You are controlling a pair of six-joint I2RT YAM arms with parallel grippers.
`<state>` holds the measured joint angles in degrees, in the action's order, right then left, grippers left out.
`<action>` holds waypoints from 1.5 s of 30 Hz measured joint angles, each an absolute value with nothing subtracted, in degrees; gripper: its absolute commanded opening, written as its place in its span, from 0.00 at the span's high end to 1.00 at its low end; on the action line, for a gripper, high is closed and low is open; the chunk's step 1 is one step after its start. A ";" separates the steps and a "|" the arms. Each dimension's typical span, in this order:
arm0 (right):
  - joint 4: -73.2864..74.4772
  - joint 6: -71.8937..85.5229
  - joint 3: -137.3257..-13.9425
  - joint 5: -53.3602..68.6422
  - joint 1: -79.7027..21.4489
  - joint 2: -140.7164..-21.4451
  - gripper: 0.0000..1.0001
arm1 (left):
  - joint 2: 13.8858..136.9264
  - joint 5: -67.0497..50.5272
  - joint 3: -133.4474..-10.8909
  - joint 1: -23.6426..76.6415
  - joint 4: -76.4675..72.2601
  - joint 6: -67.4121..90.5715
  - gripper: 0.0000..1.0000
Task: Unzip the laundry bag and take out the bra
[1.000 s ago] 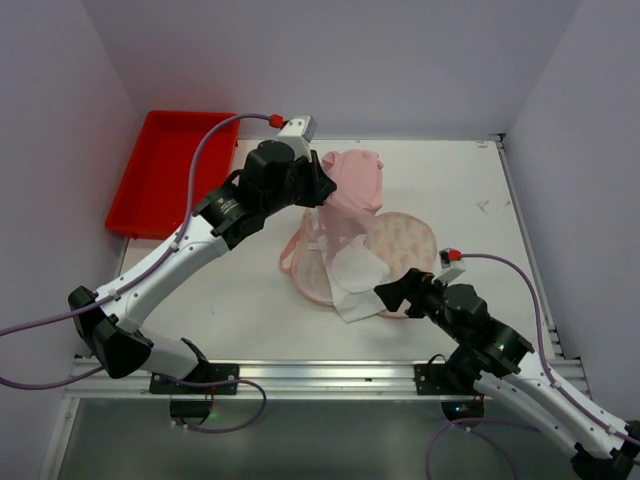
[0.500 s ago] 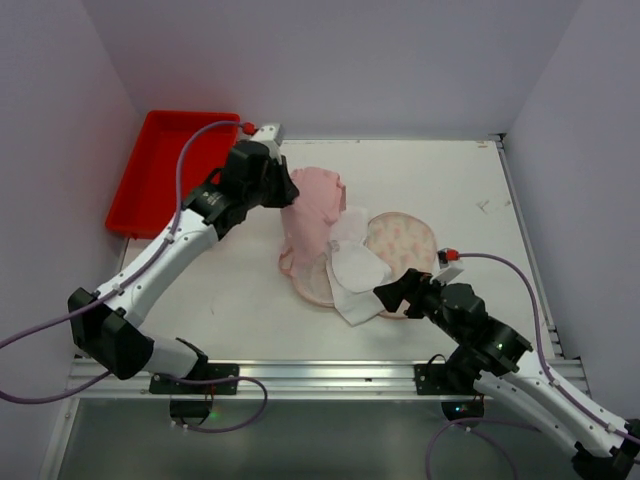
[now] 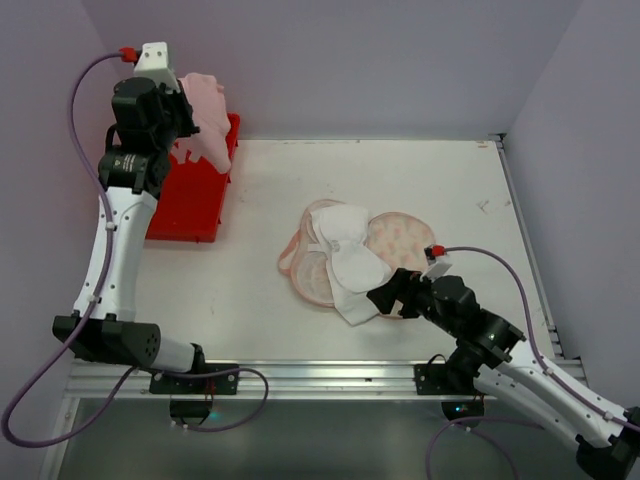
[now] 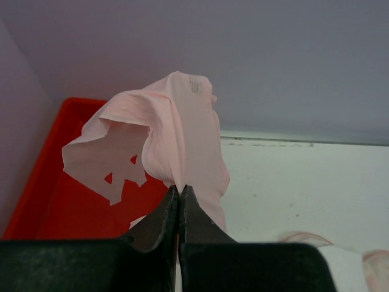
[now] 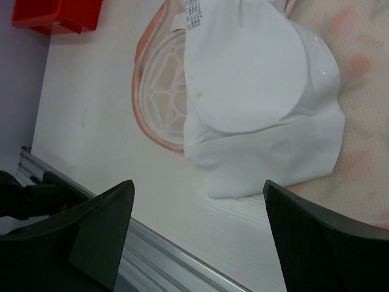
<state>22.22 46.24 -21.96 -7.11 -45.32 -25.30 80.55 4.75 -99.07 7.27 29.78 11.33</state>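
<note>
The laundry bag (image 3: 405, 240) lies unzipped and spread flat in mid-table, its print lining up on the right half and its pink-rimmed half (image 3: 308, 275) on the left. White padded cups (image 3: 345, 258) with a label lie across it. My left gripper (image 3: 180, 128) is shut on a pale pink bra (image 3: 208, 108) and holds it high over the red tray (image 3: 195, 205). In the left wrist view the bra (image 4: 176, 134) hangs from the closed gripper (image 4: 180, 188). My right gripper (image 3: 385, 297) is open and empty at the bag's near edge; in its wrist view (image 5: 199, 185) it faces the white cups (image 5: 255, 91).
The red tray stands at the far left against the wall, also seen in the left wrist view (image 4: 55, 201) and the right wrist view (image 5: 55, 15). An aluminium rail (image 3: 320, 375) runs along the near table edge. Purple walls close in on three sides.
My left gripper pulled the pink bra out of the bag and carried it up, left and back to above the red tray. The bag stayed flat. The right gripper barely moved.
</note>
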 measured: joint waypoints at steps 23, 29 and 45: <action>15.14 41.04 -27.31 -1.45 -45.30 -46.70 0.12 | 113.95 6.92 -97.54 -8.14 23.33 -4.36 0.23; 14.59 41.19 -27.92 -2.13 -45.32 -46.78 0.11 | 108.95 4.95 -95.85 -7.90 26.33 4.32 0.00; 24.21 48.71 -25.45 -15.66 -43.90 -26.37 0.09 | 76.31 7.16 -53.21 46.22 11.44 42.02 0.00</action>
